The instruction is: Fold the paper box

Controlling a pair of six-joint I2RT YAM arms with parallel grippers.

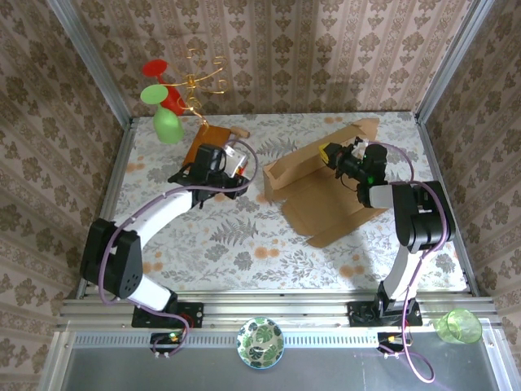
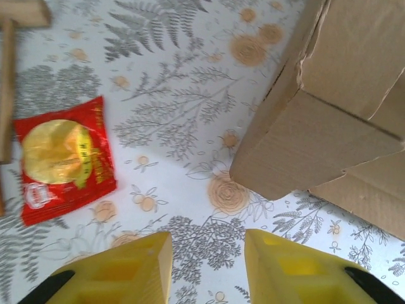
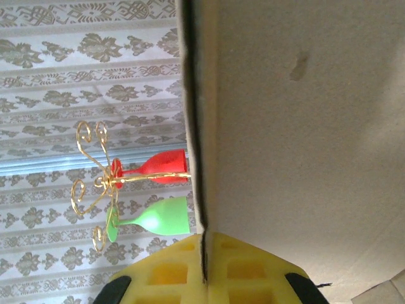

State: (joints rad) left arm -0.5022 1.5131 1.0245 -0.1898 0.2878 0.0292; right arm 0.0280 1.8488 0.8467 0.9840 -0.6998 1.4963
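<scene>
Floral-patterned table (image 1: 203, 244), seen from above. The paper box (image 1: 321, 199), a partly folded light-brown cardboard sheet, lies right of centre. Its far-left wall stands raised and its near flaps lie flat on the cloth. The right gripper (image 3: 204, 266) is clamped on the top edge of that raised wall, pinching the cardboard between its yellow fingers. The left gripper (image 2: 207, 269) hovers just left of the box's left corner, with its jaws narrowly parted around nothing and bare cloth below. A red packet (image 2: 63, 161) lies nearby, apart from the box. Open cloth spreads near and left of the box.
</scene>
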